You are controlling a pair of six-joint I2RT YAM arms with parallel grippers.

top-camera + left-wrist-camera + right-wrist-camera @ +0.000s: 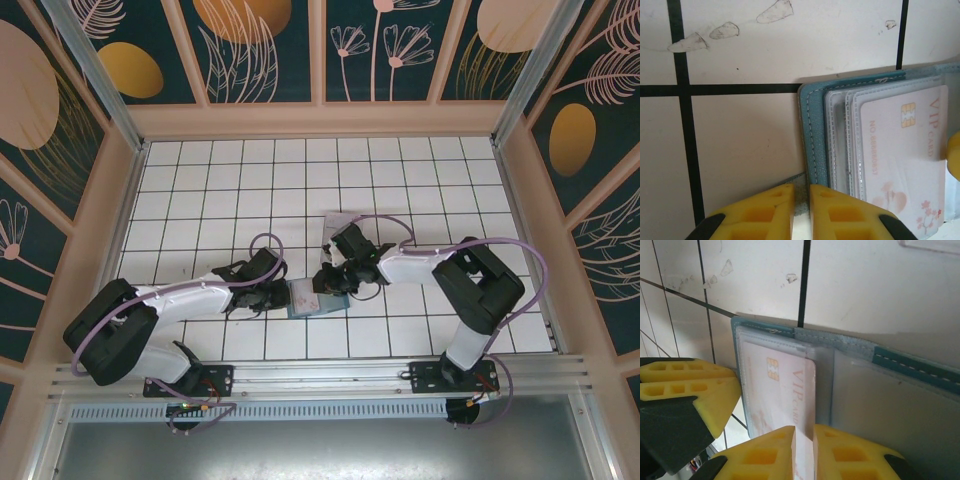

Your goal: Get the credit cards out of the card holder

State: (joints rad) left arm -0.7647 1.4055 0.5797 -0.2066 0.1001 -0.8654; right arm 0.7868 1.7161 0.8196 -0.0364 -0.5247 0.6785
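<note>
Left pincer [801, 210]: yellow fingers drawn almost together, a thin slit between them. A thin grey sliver at the card holder's [812, 135] near left corner runs up into that slit, but the fingers are not yet clenched on the holder's edge. From the top camera, this pincer [281, 292] sits at the holder's [315, 300] left end, touching it.

Right pincer [804, 450]: fingers likewise close, narrow gap. It stands over the lower edge of the pale card [785, 390], one finger above the card, the other above the holder's spine. Cannot tell if the card is actually nipped or just under the tips. Top camera puts this pincer [322, 280] over the holder's middle, so part of the holder reaches out to the right beyond its fingers.

Holder: teal-blue, lying open and flat on the white tiled worktop [220, 180], near the front centre. Teal stitched rim [910, 365] frames clear plastic sleeves stacked inside.

Pale card [900, 150]: whitish, gold chip, "VIP CARD" lettering, pink blossom print at one corner. It lies on the sleeve stack, inside the holder's outline.

Left wrist view: one yellow fingertip [955, 155] of the right pincer shows at the card's far edge. Right wrist view: left pincer's fingers [690, 390] are just beside the holder's left rim.
</note>
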